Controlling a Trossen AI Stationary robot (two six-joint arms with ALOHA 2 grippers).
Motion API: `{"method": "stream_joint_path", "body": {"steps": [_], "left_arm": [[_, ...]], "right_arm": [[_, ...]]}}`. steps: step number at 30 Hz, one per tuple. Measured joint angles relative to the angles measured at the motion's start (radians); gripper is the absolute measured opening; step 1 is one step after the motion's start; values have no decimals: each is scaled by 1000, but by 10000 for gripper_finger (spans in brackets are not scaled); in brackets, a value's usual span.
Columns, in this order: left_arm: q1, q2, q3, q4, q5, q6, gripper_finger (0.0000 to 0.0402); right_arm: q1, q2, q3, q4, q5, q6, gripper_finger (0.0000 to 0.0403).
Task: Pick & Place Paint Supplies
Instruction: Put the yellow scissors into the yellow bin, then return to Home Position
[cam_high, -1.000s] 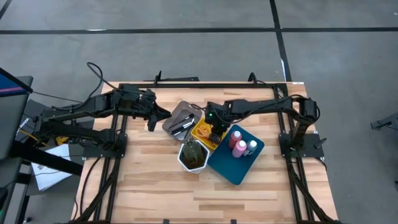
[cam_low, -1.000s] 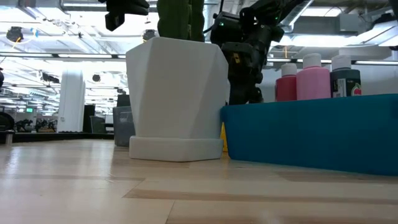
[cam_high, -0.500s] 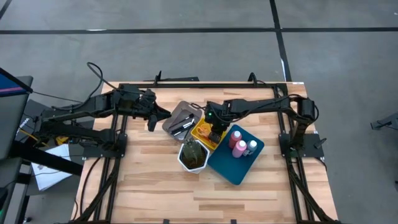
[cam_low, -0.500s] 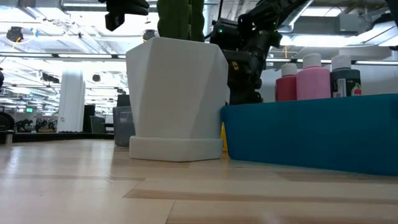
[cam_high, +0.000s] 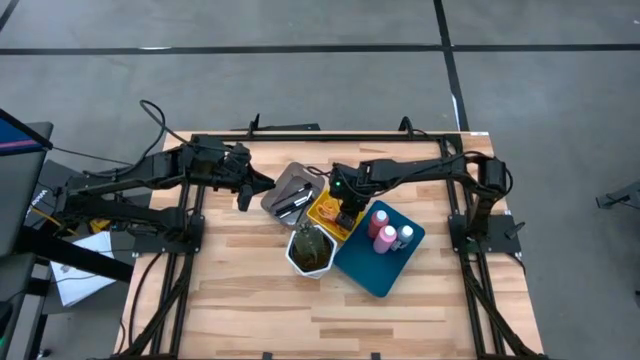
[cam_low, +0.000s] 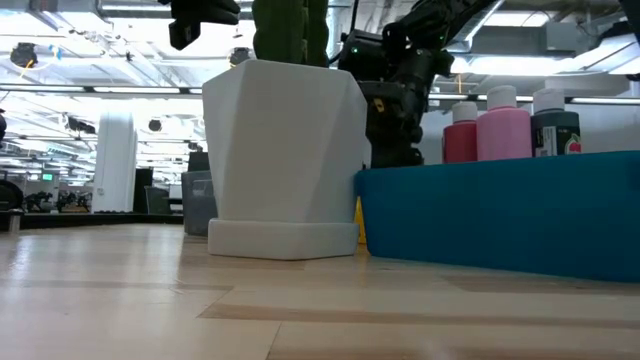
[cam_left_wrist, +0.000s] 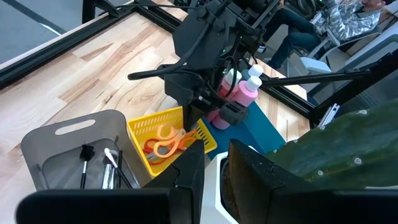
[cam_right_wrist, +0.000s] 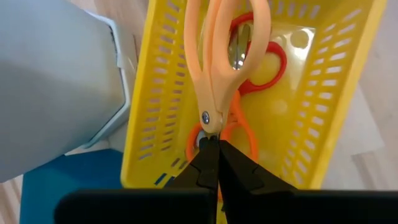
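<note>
Scissors (cam_right_wrist: 214, 74) are seen pinched at the blades by the closed right gripper (cam_right_wrist: 211, 155) inside the yellow tray (cam_high: 322, 212). Bottles (cam_high: 385, 232) are already stood in the blue tray (cam_high: 375, 270), brushes (cam_left_wrist: 99, 165) laid in the grey tray (cam_left_wrist: 43, 149); the task is judged nearly complete.

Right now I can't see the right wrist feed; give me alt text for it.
The right gripper, shut, pinches the blade tips of pale orange-handled scissors over the yellow tray. Red-handled scissors and another orange pair lie in that tray, with the white pot and a corner of the blue tray alongside.
</note>
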Motion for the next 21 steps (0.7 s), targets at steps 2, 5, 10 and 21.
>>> {"method": "stream_joint_path", "body": {"steps": [2,5,10,21], "left_arm": [[0,0,0,0,0,0,67],[0,0,0,0,-1,0,67],[0,0,0,0,-1,0,67],[0,0,0,0,-2,3,67]], "right_arm": [[0,0,0,-5,-4,8,4],[0,0,0,-6,-6,17,19],[0,0,0,-4,-6,19,65],[-7,-11,0,34,11,24,121]]}}
